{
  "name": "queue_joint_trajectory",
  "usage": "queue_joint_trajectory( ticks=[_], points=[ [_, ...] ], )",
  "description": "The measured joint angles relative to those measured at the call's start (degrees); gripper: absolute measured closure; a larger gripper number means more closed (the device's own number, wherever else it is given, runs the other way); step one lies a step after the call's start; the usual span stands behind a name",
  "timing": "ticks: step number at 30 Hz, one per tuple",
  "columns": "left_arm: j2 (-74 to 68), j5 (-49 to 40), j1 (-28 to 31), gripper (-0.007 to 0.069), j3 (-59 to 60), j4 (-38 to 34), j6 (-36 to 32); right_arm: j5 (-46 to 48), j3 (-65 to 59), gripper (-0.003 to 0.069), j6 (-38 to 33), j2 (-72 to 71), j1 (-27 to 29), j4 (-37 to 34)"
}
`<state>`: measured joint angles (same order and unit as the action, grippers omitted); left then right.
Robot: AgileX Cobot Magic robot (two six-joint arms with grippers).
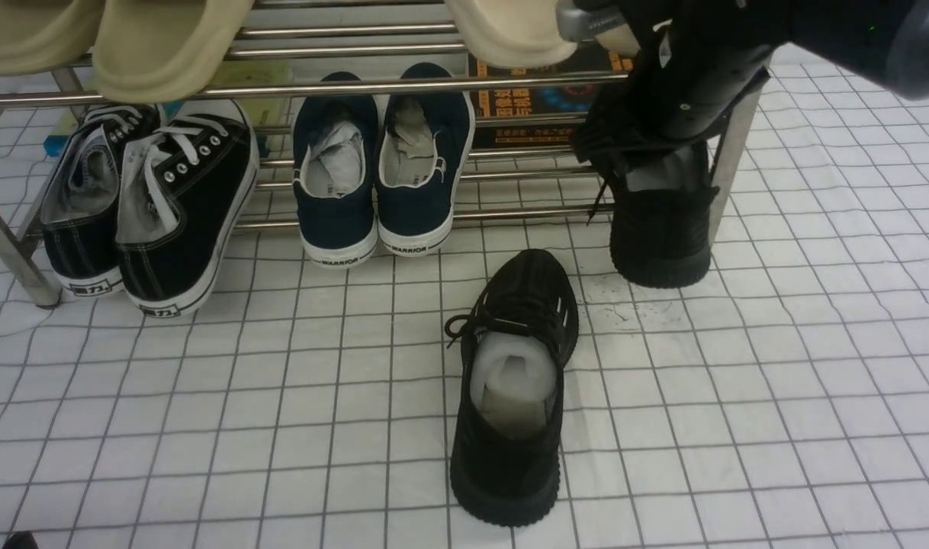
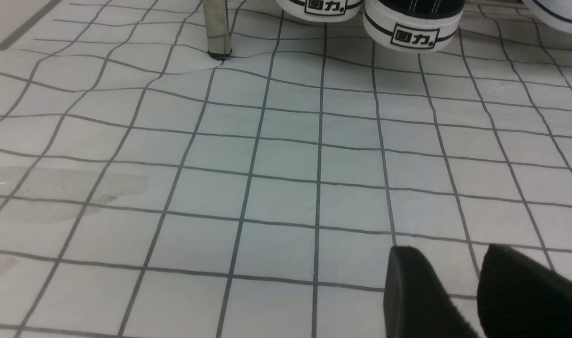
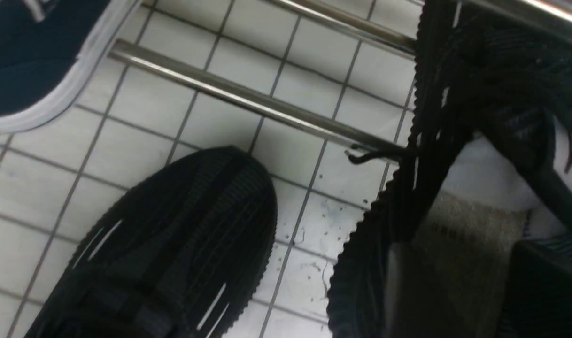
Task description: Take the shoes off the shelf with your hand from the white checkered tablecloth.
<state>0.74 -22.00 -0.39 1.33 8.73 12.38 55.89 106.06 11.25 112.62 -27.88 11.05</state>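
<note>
- Shoes (image 1: pixel 510 473), black all over; one down on the checkered cloth (image 1: pixel 388 427), in front of the right gripper (image 3: pixel 462 249) and off to its left side, out from the shelf (image 1: pixel 533 213); looks done with.
- Second shoe (image 1: pixel 660 236) right under the right gripper, heel toward the camera, toe back among the rails; seems to be the one to get now.
- Right gripper spread, with shoe opening and insole (image 3: pixel 469 234) seen between blurry fingers; no pinch to be seen.
- Left gripper (image 2: pixel 448 246) spread too, over bare cloth; nothing between its fingers.
- Could slip off if pinching only loose paper (image 1: pixel 655 174) or soft knit; better to get a good bit of shoe wall.
- Could snag on the rail, with lace (image 3: pixel 380 154) hanging over there, close by the right gripper; might jerk the shelf if pulled hard.
- Could bump the post (image 1: pixel 731 160), just beside the right gripper, by swinging out too wide.
- Could knock the first shoe by pulling straight across it; so best to lift a little, then set down next to it.
</note>
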Motion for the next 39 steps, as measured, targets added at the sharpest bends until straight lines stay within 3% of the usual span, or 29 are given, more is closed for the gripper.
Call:
queue_joint_trajectory(
  ticks=[5, 8, 10, 14, 17, 21, 26, 34, 39],
  points=[
    [0.0, 0.0, 0.0, 0.0385, 0.0, 0.0, 0.0, -1.66, 0.0, 0.0247, 0.04, 3.72, 0.34, 0.24],
    [0.0, 0.0, 0.0, 0.0385, 0.0, 0.0, 0.0, -2.13, 0.0, 0.0274, 0.04, 5.85, 0.34, 1.07],
    [0.0, 0.0, 0.0, 0.0385, 0.0, 0.0, 0.0, -1.98, 0.0, 0.034, 0.04, 6.64, 0.34, 1.26],
    [0.0, 0.0, 0.0, 0.0385, 0.0, 0.0, 0.0, 0.25, 0.0, 0.0597, 0.04, 6.1, 0.34, 1.24],
    [0.0, 0.0, 0.0, 0.0385, 0.0, 0.0, 0.0, 4.98, -0.06, 0.0658, -0.1, 3.76, 0.28, 0.68],
    [0.0, 0.0, 0.0, 0.0385, 0.0, 0.0, 0.0, 14.11, -0.29, 0.0658, -3.48, -2.49, 0.21, -1.55],
    [0.0, 0.0, 0.0, 0.0385, 0.0, 0.0, 0.0, 15.65, -4.79, 0.0658, -5.14, -12.68, 0.21, -6.03],
    [0.0, 0.0, 0.0, 0.0385, 0.0, 0.0, 0.0, 15.3, -24.74, 0.0653, -2.27, -25.46, 0.21, -14.15],
    [0.0, 0.0, 0.0, 0.0385, 0.0, 0.0, 0.0, 7.4, -36.55, 0.0653, -0.26, -26.27, 0.21, -16.23]
  ],
)
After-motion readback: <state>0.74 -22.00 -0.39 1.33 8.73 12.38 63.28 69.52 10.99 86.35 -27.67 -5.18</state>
